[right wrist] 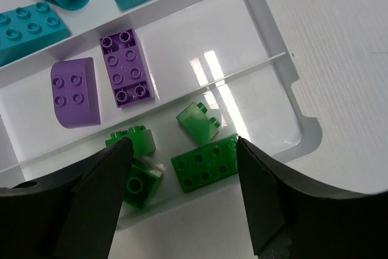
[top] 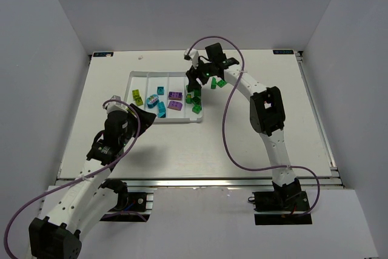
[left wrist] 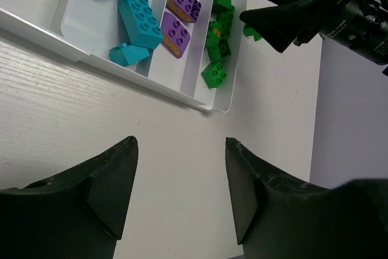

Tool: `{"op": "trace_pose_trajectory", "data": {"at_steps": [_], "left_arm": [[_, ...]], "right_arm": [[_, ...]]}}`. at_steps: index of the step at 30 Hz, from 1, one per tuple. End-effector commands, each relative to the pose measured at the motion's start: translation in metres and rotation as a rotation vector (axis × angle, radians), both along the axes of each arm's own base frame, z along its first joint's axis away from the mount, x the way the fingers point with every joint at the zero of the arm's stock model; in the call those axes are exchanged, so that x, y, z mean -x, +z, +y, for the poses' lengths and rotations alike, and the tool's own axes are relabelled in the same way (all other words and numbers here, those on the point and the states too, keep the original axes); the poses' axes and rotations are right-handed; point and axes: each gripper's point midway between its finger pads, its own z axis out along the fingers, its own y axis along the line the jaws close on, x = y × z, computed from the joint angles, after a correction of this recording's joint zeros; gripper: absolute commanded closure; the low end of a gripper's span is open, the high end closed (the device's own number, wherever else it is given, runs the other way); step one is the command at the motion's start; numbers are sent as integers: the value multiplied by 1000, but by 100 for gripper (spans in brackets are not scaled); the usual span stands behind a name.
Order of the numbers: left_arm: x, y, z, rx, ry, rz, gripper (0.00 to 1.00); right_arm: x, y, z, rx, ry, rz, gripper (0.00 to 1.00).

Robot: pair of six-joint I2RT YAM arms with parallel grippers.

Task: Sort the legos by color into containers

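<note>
Directly beneath the right tool (right wrist: 182, 150), spread wide and empty, green legos (right wrist: 203, 165) lay in the tray's end compartment (right wrist: 260, 107), so the smart play looked like squaring up over the stray green brick (top: 219, 82) alongside on the desk (top: 151, 150).

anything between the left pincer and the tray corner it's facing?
Nothing. In the left wrist view, only bare table separates the left pincer from the tray corner.

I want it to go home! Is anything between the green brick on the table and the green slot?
Only the tray's raised side wall stands between the loose green brick and the green slot. The open right gripper hangs above that slot.
</note>
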Motion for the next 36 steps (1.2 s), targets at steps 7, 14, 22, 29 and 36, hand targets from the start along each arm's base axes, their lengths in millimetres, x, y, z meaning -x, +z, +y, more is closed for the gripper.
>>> {"op": "trace_pose_trajectory", "data": {"at_steps": [7, 14, 22, 29, 36], "left_arm": [[0, 4, 0, 4, -3, -22, 31], [0, 2, -3, 11, -13, -23, 31], [0, 3, -3, 18, -12, -23, 31], [4, 5, -2, 25, -4, -26, 31], [3, 7, 0, 20, 0, -24, 31]], "right_arm": [[-36, 67, -36, -48, -221, -115, 60], [-51, 34, -103, 45, -545, 10, 58], [-46, 12, -114, 18, -754, 184, 44], [-43, 5, -102, -41, -780, 269, 43], [-50, -24, -107, 2, -818, 273, 43]]}}
